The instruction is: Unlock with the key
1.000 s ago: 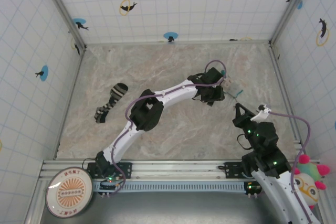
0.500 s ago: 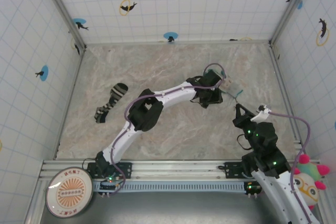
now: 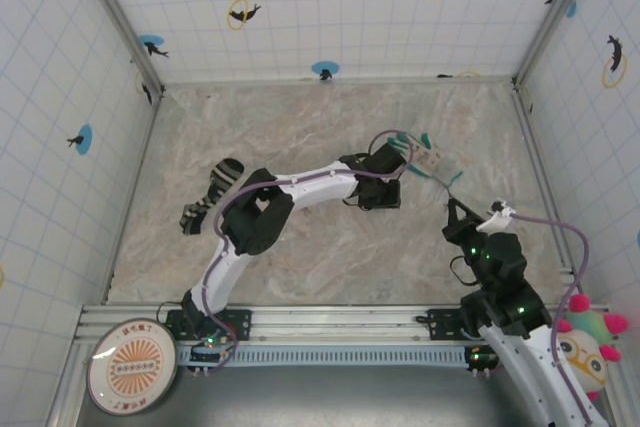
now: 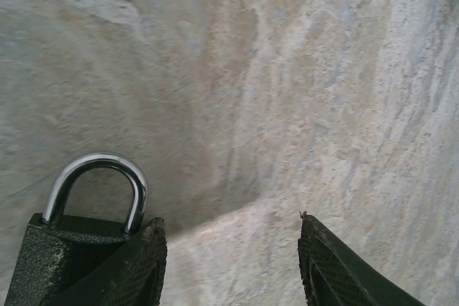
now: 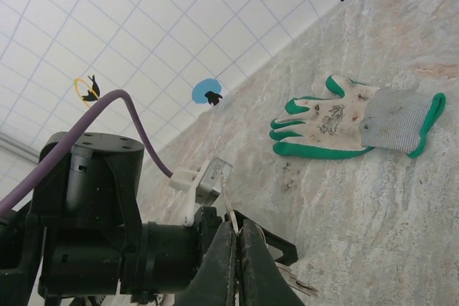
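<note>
My left arm (image 3: pixel 310 185) has swung back toward the left, taking the left gripper (image 4: pixel 229 221) with it. Its elbow now sits just beside the striped sock (image 3: pixel 228 172), and its wrist has drawn off the green-trimmed glove (image 3: pixel 430 157), so I see more of that.

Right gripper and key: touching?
Touching. Right wrist view shows the key, edge-on, pinched between the shut fingertips of the right gripper, with no gap.

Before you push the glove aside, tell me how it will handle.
The glove lies flat and limp on the table, so it probably bunches rather than slides whole. Its knit cuff suggests it is light. The green coated edges may drag on the surface.
</note>
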Action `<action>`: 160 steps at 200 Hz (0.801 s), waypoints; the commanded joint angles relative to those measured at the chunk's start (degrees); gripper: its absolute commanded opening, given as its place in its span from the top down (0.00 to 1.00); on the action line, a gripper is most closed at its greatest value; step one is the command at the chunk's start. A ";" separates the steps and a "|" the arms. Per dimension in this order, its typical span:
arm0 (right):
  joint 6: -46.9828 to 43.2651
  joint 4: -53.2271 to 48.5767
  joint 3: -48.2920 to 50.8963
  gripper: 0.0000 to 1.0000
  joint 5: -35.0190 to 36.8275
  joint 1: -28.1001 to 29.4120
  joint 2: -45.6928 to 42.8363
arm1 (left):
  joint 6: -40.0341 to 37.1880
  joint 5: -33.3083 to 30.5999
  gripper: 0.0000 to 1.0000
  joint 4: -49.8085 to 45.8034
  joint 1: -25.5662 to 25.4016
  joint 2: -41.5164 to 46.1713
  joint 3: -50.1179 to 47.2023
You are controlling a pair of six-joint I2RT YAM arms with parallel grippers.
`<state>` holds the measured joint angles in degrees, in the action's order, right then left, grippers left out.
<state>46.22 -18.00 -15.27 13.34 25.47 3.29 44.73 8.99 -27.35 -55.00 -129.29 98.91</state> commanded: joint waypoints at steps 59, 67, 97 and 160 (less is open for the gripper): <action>0.79 2.89 1.36 1.00 0.14 -0.23 -0.47 | -7.33 -8.25 0.44 -10.77 0.53 6.17 5.30; 0.88 3.10 1.46 1.00 0.09 -0.20 -0.40 | -7.93 -9.48 0.44 -12.80 0.56 5.82 5.95; 1.41 4.34 2.23 1.00 0.01 -0.25 -0.21 | -9.55 -13.53 0.43 -17.31 0.51 4.17 7.44; 1.32 3.86 2.35 1.00 0.10 -0.21 -0.51 | -9.79 -15.31 0.42 -19.24 0.50 -0.21 10.04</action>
<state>47.31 -16.14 -13.58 13.19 25.43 3.36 36.14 -5.23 -43.72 -54.96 -126.82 107.18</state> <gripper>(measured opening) 0.055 0.583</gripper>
